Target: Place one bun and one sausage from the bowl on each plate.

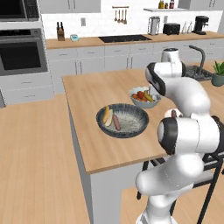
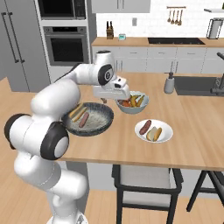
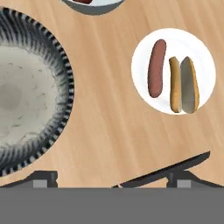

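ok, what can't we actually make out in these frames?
- Claw: fingertips are dark slivers at the hand view's bottom edge; in the right base view only one shows below the hand's body.
- White plate: in the left base view the arm covers nearly all of it.
- Dark bowl: cut off by the hand view's left edge, so the bun and sausage inside are out of frame there.
- Fruit bowl: cropped by the hand view's top edge.
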